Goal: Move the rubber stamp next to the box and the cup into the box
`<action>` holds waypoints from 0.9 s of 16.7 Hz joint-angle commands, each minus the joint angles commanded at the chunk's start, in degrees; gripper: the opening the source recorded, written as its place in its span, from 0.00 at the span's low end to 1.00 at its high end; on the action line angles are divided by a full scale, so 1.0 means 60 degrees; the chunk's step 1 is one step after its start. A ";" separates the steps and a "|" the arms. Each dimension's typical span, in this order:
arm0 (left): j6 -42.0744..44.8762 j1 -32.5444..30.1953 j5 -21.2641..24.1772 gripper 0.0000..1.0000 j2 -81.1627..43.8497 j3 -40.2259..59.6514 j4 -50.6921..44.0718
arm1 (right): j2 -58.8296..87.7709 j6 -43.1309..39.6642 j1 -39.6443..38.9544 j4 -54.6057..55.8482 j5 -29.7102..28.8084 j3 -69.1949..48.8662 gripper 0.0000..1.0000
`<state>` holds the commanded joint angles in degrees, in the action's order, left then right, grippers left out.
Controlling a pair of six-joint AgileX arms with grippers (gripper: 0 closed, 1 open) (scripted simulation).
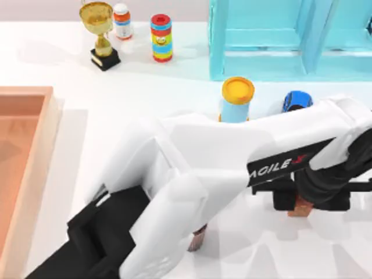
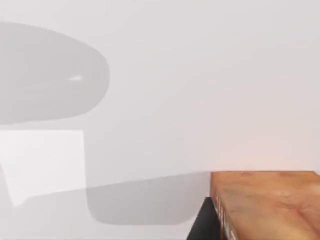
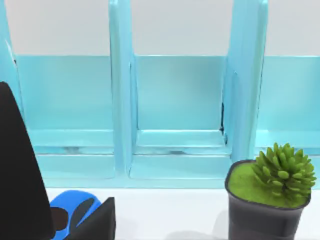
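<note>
Stamp: upright on worktop's right side, between our left claw's fingers; clamped or not, we cannot tell. Box far left.

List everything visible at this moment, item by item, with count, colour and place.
box: 1, tan walls, reddish-brown inside, table's left edge
trophy: 1, gold on a black base, far left
bottle: 1, white with orange band, beside the trophy
striped can: 1, red, blue and yellow, right of the bottle
shelf: 1, turquoise, far right
cylinder: 1, blue with yellow lid, in front of the shelf
blue object: 1, blue and black, right of the cylinder
potted plant: 1, green in a dark pot, before the shelf
cup: 1, brown, mostly hidden under the left arm
rubber stamp: 1, reddish-brown, at the left gripper
left arm: 1, white, across the middle
left gripper: 1, black, at the right
</note>
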<state>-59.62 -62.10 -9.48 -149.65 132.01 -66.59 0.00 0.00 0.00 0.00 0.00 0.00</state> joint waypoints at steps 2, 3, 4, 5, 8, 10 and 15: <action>0.0000 0.0000 0.0000 0.00 0.0000 0.0000 0.0000 | 0.0000 0.0000 0.0000 0.0000 0.0000 0.0000 1.00; 0.0000 0.0000 0.0000 0.00 0.0000 0.0000 0.0000 | 0.0000 0.0000 0.0000 0.0000 0.0000 0.0000 1.00; 0.0000 0.0000 0.0000 0.00 0.0000 0.0000 0.0000 | 0.0000 0.0000 0.0000 0.0000 0.0000 0.0000 1.00; 0.0000 0.0000 0.0000 0.00 0.0000 0.0000 0.0000 | 0.0000 0.0000 0.0000 0.0000 0.0000 0.0000 1.00; 0.0013 -0.0037 0.0001 0.00 0.0014 -0.0005 -0.0003 | 0.0000 0.0000 0.0000 0.0000 0.0000 0.0000 1.00; 0.0072 0.0023 0.0007 0.00 0.0245 -0.0239 -0.0026 | 0.0000 0.0000 0.0000 0.0000 0.0000 0.0000 1.00; 0.0316 0.0300 0.0047 0.00 0.1286 -0.1220 -0.0086 | 0.0000 0.0000 0.0000 0.0000 0.0000 0.0000 1.00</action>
<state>-57.73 -60.30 -9.20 -141.93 124.69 -67.10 0.00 0.00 0.00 0.00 0.00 0.00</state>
